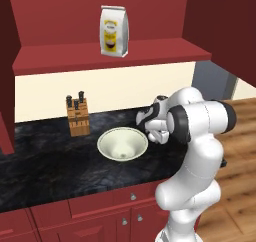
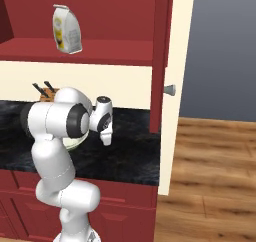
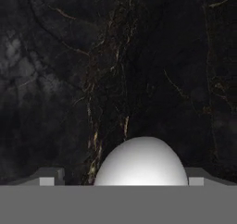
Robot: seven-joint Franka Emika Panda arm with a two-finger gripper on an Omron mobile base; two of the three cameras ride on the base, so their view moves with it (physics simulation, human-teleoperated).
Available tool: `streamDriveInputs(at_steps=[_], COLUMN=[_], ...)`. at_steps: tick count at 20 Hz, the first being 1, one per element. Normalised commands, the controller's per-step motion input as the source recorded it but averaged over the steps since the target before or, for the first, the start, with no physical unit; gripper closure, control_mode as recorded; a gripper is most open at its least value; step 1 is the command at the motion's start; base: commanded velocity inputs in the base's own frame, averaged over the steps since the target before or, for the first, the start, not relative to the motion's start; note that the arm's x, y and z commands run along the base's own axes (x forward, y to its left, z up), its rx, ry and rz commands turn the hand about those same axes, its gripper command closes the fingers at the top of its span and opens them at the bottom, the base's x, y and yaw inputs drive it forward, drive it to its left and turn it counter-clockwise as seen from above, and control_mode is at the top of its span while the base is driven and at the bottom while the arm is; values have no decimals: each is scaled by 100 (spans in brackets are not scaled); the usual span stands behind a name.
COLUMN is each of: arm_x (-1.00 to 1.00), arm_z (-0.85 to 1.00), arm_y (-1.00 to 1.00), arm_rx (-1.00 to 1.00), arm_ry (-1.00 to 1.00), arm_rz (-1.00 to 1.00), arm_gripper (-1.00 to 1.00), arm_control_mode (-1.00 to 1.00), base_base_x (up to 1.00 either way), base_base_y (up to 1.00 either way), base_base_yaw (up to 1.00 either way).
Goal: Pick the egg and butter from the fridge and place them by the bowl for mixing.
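One egg [image 3: 141,162] sits between the wide-spread pincer [image 3: 121,179] tips at 6 o'clock in the hand view, over the dark worktop [image 3: 55,79], tips clear of its sides. Bowl [image 1: 122,143] nearby. Judged light, smooth, brittle, prone to roll; grip gently across its middle.

This is a kitchen. Red cabinets [image 1: 90,213] with little round knobs sit under a long black stone table [image 1: 45,166]. On the table stand a wooden block of knives [image 1: 78,117] and a round bowl [image 1: 122,144]. A bag of food [image 1: 114,31] sits on the red shelf [image 1: 100,53] above. The floor [image 2: 210,176] is brown wood.
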Motion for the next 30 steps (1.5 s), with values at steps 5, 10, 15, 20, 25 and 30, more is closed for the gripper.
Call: streamDriveInputs(at_steps=[5,10,15,20,25,30], arm_x=[-9,-3,2,-24,-40,-44], arm_z=[41,19,7,36,47,48], arm_y=[1,1,0,-1,0,1], arm_rx=[0,-2,-2,0,-1,-7], arm_ry=[-2,3,0,-2,-10,-7], arm_rz=[0,0,0,3,24,47], arm_gripper=[-100,-100,-100,-100,-100,-100], arm_control_mode=[-100,-100,-100,-100,-100,-100], base_base_x=[0,0,0,0,0,0], base_base_y=[0,0,0,0,0,0], base_base_yaw=[0,0,0,0,0,0])
